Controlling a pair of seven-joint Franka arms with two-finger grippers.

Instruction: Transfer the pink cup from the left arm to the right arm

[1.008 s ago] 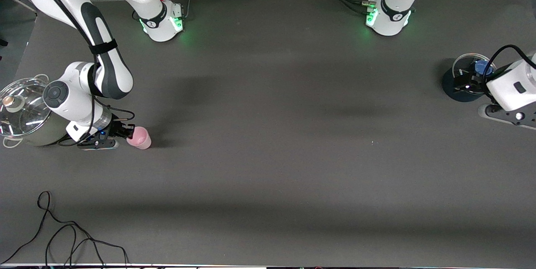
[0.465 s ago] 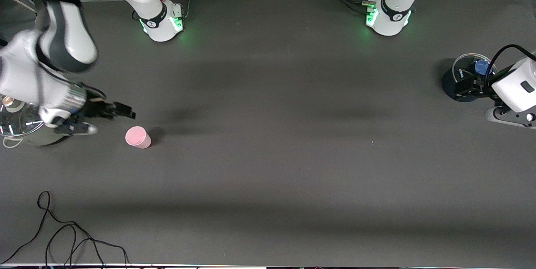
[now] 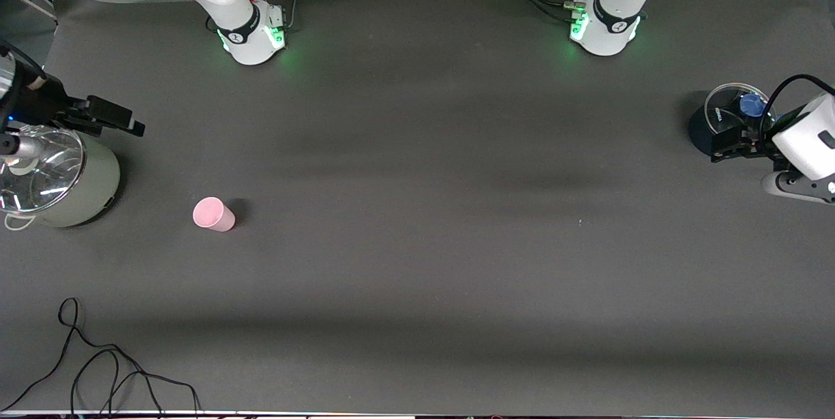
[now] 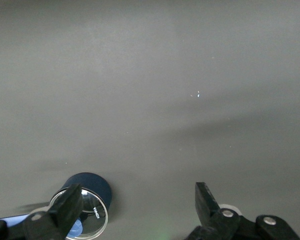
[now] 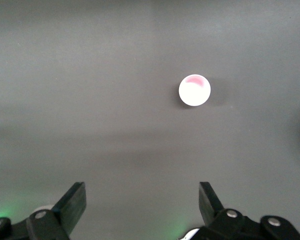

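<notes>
Small pale-pink tapered plastic cup (image 3: 213, 214) upright on counter (image 3: 417, 243), released, clear of spread right gripper (image 3: 107, 117) fingers over steel pot (image 3: 55, 177); left gripper (image 3: 730, 145) fingers spread, empty, waiting beside dark jar (image 3: 721, 120).

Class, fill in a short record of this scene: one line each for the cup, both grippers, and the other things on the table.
cup: pink cup, upright on the table, held by nothing
right gripper: open, empty, up over the pot's edge
left gripper: open, empty, beside the jar, waiting
pot: glass-lidded, at the right arm's end
jar: dark, blue inside, at the left arm's end
cable: black, nearest the front camera
</notes>
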